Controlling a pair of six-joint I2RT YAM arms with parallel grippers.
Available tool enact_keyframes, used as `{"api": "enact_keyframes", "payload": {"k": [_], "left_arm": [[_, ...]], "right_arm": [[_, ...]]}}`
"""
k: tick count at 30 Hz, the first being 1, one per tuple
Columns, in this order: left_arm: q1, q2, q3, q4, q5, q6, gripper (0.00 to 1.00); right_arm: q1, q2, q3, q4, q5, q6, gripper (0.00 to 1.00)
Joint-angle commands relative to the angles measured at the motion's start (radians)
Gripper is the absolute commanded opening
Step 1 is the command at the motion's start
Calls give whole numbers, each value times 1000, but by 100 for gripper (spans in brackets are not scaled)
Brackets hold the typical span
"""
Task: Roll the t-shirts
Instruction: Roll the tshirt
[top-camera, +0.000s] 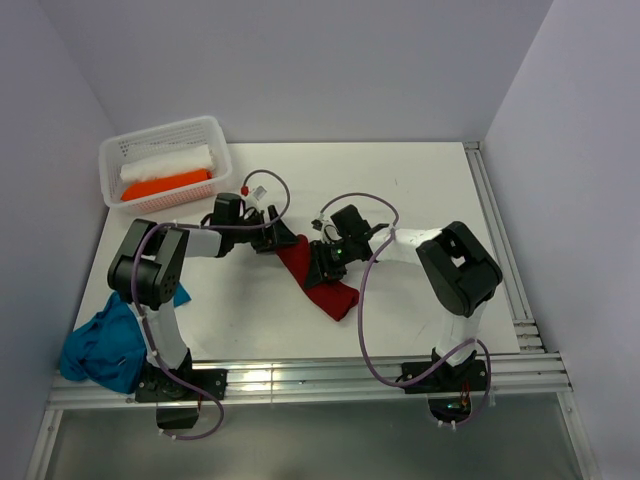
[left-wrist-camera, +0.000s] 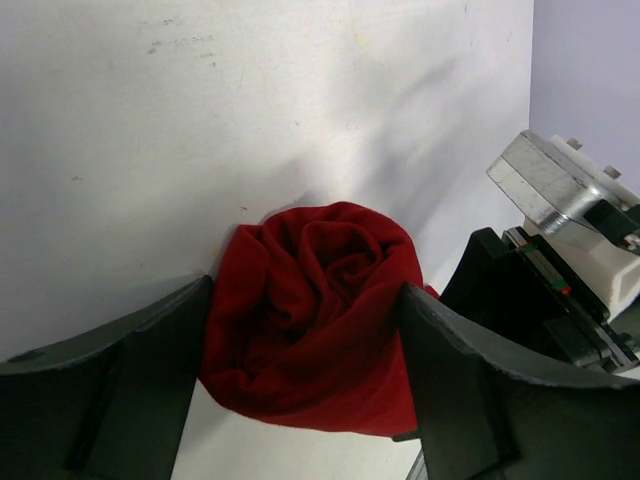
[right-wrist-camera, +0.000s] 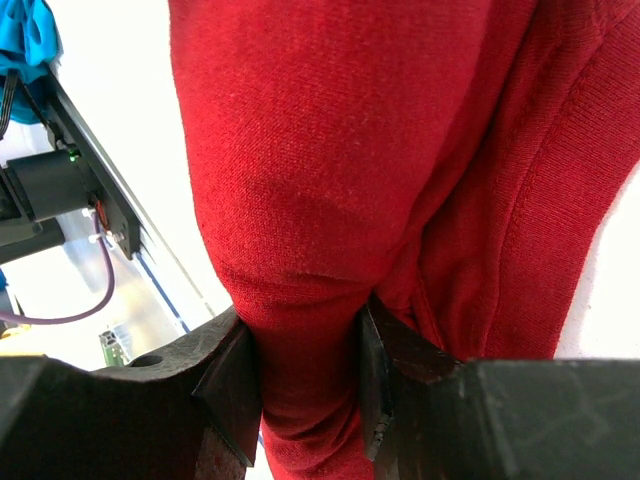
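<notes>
White counter (top-camera: 420, 200) fills the scene, with pale lilac walls around it. About in the middle, between the two arms, lies the dark red t-shirt (top-camera: 335, 295), partly rolled. Its far end is a loose spiral roll and its near end lies flatter, toward the front edge.

The left jaws stand wide around the spiral end, one on each side, and both touch the cloth. I cannot tell if they already press it or only frame it. The right jaws are closed on a thick fold of the same shirt, further along its length, and the cloth bulges out above them.

I judge the shirt light, soft and without stiffness, so it takes whatever shape the jaws give, and the roll may loosen if it is let go. The knit looks rough enough not to slip. The best hold seems to be across the whole roll, through all layers; one loose edge would only pull out and unwind.

A white roll (top-camera: 170, 162) and an orange roll (top-camera: 170, 185) lie in the basket (top-camera: 112, 152) at the far left. A teal-blue t-shirt (top-camera: 100, 345) lies in a heap at the near left edge.
</notes>
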Motion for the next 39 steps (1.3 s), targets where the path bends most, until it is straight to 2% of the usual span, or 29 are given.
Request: {"api": "enact_keyframes", "payload": {"k": [1,2,4,5,7,8,10,11,12,14,16,19,20,21,22,26,33,36,39], "left_arm": [[-14,41,7,-59,-41,44,77],[-16,38,8,-56,-44,44,69],[-16,36,7,-50,-41,39,60],[-16,33,7,-44,-39,38,51],[-17,35,1,-15,-23,27,45],[-19,36,-1,-4,-16,26,33],[-24,35,-5,6,-18,26,22],[-24,27,-13,13,-19,24,5],[-24,19,-19,19,-22,24,0],[-24,-10,-50,37,-45,26,0],[-25,-51,-88,46,-87,27,0],[-27,-121,-175,98,-162,13,0],[-27,-141,-199,112,-182,10,0],[-31,-160,-243,125,-203,6,0],[-33,-195,-263,149,-248,6,0],[-44,-269,-338,174,-327,16,0],[-67,-297,-335,138,-377,62,0],[-73,-307,-343,146,-386,70,0],[-79,-320,-344,142,-392,75,0]], "right_arm": [[0,79,-35,-147,146,-59,0],[0,79,-36,-147,143,-59,0],[1,79,-36,-147,143,-59,0],[-2,79,-35,-144,142,-60,0],[0,79,-36,-147,142,-60,0],[0,79,-36,-145,142,-60,0],[0,78,-39,-144,140,-63,0],[0,73,-41,-144,138,-63,0],[-2,70,-41,-142,135,-63,5],[-2,55,-47,-131,132,-60,30],[0,32,-50,-127,135,-53,42],[-2,-5,-52,-127,158,-36,45],[-2,-34,-53,-128,166,-31,55],[-2,-48,-56,-134,174,-20,59],[-2,-83,-58,-137,190,-16,70],[-4,-190,-81,-147,237,24,74],[-25,-424,-177,-161,352,91,82],[-79,-539,-265,-144,364,144,82],[-156,-661,-367,-106,323,208,88]]}}
